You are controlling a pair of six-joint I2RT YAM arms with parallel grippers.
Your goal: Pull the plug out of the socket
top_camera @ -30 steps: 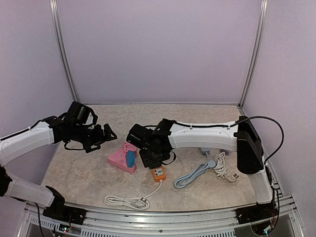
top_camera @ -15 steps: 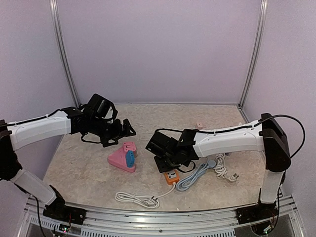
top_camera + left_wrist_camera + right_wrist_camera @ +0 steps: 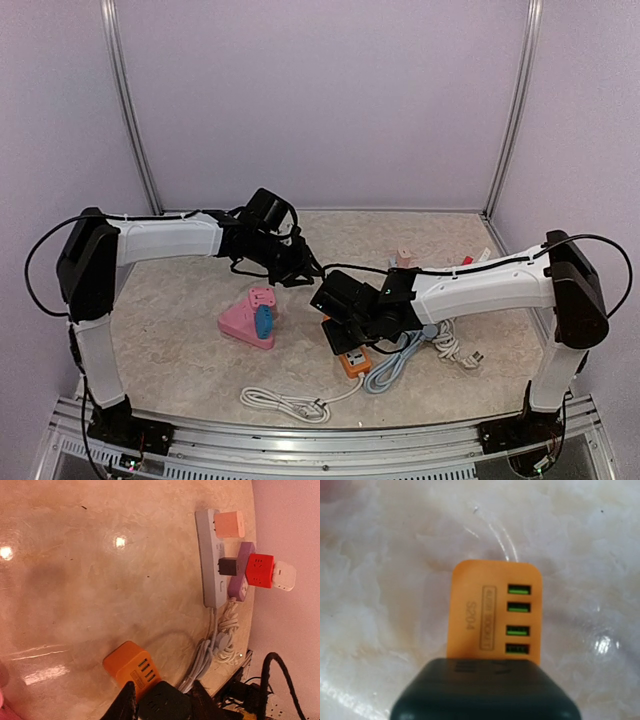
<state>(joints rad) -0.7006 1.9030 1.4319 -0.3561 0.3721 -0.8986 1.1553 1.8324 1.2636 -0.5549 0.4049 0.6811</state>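
Across the table (image 3: 170,345) the left arm (image 3: 165,235) has swung in from 9 o'clock, bringing the left gripper (image 3: 300,268) to 11 o'clock of the right gripper (image 3: 340,318), so both can now work on one piece. Near 5 o'clock of the table's middle is the orange socket block (image 3: 492,610) with the black cube adapter (image 3: 485,692) still seated; the right jaws are clamped on this cube. The left fingers (image 3: 127,705) are still closing, higher up, and do not press it.

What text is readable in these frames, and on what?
"S204": on the orange charger block, right wrist view.
The boxed label beside it: blurred, unreadable.
Same block's label in the left wrist view: too small.
On the black cube and red cube: no readable text.
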